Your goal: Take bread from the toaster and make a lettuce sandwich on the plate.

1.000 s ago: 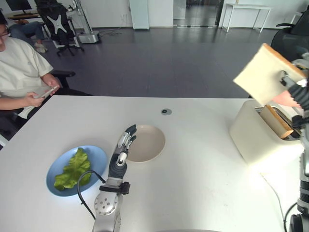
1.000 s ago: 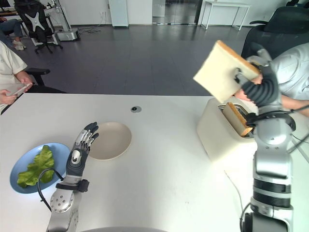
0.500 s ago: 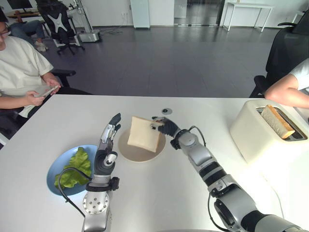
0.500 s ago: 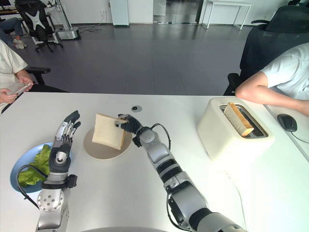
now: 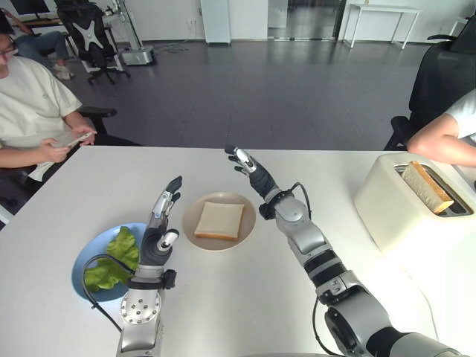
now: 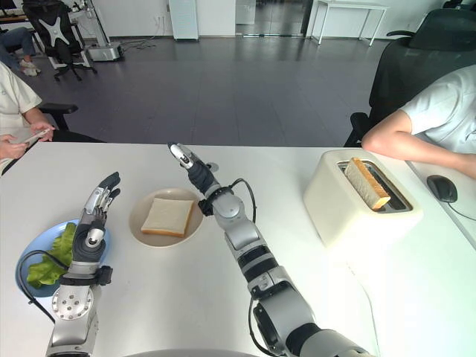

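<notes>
White bread, one slice (image 5: 219,220), is lying flat in the middle of the beige plate (image 5: 246,227), the first observer is noting, and a second slice (image 5: 426,187) is standing up out of the toaster (image 5: 387,216) at the right of the tabletop (image 5: 89,186).

And the hands? the second is asking.

The right hand (image 5: 248,168) is hovering beyond the plate, fingers stretched apart and gripping nothing. The left hand (image 5: 161,223) is standing upright between the beige plate and the blue plate (image 5: 83,256), fingers straight and likewise holding nothing. The lettuce (image 5: 111,260) is lying on that blue plate, just beside the left hand.

So the lettuce is probably coming next?

It is looking that way. The left hand is sitting nearest, so it is likely making that pick. It is needing to come down over the leaf, close on a thick fold rather than a thin edge, lift clear of the blue rim, and lay the leaf flat on the slice so nothing is hanging past the crust. The right hand is doing well to keep off the plate meanwhile.
</notes>
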Robot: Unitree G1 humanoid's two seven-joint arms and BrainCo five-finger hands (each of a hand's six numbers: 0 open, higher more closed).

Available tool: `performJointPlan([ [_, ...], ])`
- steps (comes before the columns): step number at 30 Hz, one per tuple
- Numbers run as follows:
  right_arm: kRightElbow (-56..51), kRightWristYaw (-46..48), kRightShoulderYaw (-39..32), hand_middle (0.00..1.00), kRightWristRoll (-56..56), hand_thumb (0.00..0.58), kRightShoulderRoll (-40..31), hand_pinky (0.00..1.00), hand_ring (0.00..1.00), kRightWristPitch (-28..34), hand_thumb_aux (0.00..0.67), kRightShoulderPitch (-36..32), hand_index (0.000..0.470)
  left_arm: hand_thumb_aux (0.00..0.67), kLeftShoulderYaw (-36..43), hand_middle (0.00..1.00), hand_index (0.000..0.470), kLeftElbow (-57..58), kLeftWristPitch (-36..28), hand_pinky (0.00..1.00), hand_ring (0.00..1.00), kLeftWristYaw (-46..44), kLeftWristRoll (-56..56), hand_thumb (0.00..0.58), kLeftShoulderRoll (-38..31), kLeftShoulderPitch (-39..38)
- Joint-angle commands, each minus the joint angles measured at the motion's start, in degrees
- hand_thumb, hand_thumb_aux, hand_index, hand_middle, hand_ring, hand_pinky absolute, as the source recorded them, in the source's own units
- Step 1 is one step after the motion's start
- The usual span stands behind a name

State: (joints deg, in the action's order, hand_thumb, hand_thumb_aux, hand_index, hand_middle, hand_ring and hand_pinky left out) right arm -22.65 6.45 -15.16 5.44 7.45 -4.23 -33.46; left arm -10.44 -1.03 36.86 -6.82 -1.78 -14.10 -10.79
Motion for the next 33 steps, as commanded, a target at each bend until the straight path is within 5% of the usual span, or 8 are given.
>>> performJointPlan([
  [1,13.0,-2.9,2.5,0.0,2.5,0.0,-4.1,0.0,0.0,2.2,0.0,9.6,0.0,0.0,-6.0,0.0,0.0,7.5,-2.9,0.0,0.0,-0.7,-6.5,0.0,-11.2,0.0],
  [11,33.6,-6.8,11.8,0.0,-4.1,0.0,-4.5,0.0,0.0,7.6,0.0,35.6,0.0,0.0,-10.4,0.0,0.0,21.9,-1.3,0.0,0.0,2.1,-26.5,0.0,-37.4,-5.3],
  [13,36.2,-7.2,12.4,0.0,-5.3,0.0,-3.8,0.0,0.0,8.5,0.0,37.3,0.0,0.142,-8.2,0.0,0.1,24.3,-2.5,0.0,0.0,4.2,-31.1,0.22,-39.4,-5.6],
  [16,39.9,-7.0,12.5,0.0,-6.2,0.0,-3.9,0.0,0.0,10.5,0.0,38.7,0.0,0.31,-5.2,0.0,0.217,27.6,-4.4,0.0,0.0,6.5,-35.2,0.413,-41.2,-6.1],
  [19,42.8,-7.0,13.6,0.0,-7.1,0.0,-4.3,0.0,0.0,12.0,0.0,39.4,0.0,0.376,-1.8,0.0,0.264,29.1,-6.8,0.0,0.0,8.8,-39.5,0.468,-43.2,-6.1],
  [21,43.8,-7.0,14.3,0.0,-7.6,0.0,-4.4,0.0,0.0,12.6,0.0,39.5,0.0,0.531,0.9,0.0,0.372,32.2,-7.7,0.0,0.0,11.3,-42.2,0.555,-44.3,-5.2],
  [23,44.7,-7.1,14.6,0.0,-7.9,0.0,-4.4,0.0,0.0,13.2,0.0,39.6,0.0,0.67,3.4,0.0,0.47,34.7,-8.5,0.0,0.0,14.0,-44.2,0.58,-45.6,-4.0],
  [33,45.4,-7.2,14.9,0.0,-8.2,0.0,-4.4,0.0,0.0,13.7,0.0,39.6,0.0,0.67,7.3,0.0,0.47,33.6,-8.1,0.0,0.0,17.7,-41.4,0.58,-48.1,-1.2],
])
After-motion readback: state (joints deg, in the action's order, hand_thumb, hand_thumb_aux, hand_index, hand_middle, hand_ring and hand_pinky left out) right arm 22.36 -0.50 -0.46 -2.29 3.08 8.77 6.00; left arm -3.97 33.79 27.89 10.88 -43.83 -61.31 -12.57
